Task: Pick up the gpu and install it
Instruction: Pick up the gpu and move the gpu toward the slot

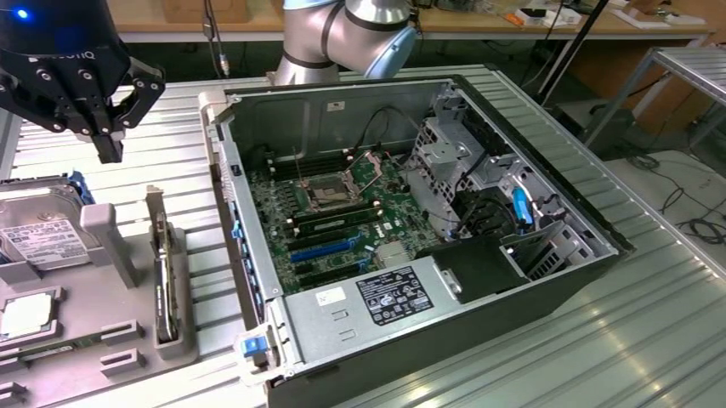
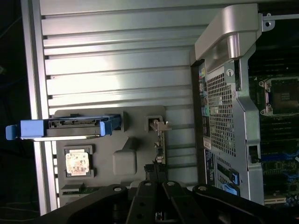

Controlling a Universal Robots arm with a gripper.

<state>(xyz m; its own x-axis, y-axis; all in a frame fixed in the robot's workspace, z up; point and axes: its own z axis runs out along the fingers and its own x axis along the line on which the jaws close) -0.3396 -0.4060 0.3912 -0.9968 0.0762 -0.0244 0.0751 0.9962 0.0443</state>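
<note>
- A gray tray (image 1: 110, 240) (image 2: 125, 161) is sitting on the ribbed metal table (image 1: 635, 331), just beside the open computer case (image 1: 329, 110) on the exterior view's left.
- The tray is holding a hard drive (image 1: 34, 234) (image 2: 65, 128) with blue side rails, a square processor chip (image 1: 25, 314) (image 2: 77, 163) lying flat in its pocket, and a narrow memory stick (image 2: 75, 189).
- The gpu (image 1: 167, 276) (image 2: 161, 144) is standing on its long edge in a narrow slot along the tray's side nearest the case.
- The case is lying on its side with the cover off, showing a green motherboard (image 1: 352, 217), an empty processor socket (image 1: 323, 194), blue card slots (image 1: 323, 249) and a labelled power supply (image 1: 380, 297).
- The gpu is showing as a thin dark card seen nearly edge-on, with a silver metal bracket at one end, clearest in the wrist view.
- The gripper (image 1: 108, 149) (image 2: 155, 186) is hanging in the air above the tray's far end, apart from the gpu, with its fingers pressed together and gripping nothing.
</note>
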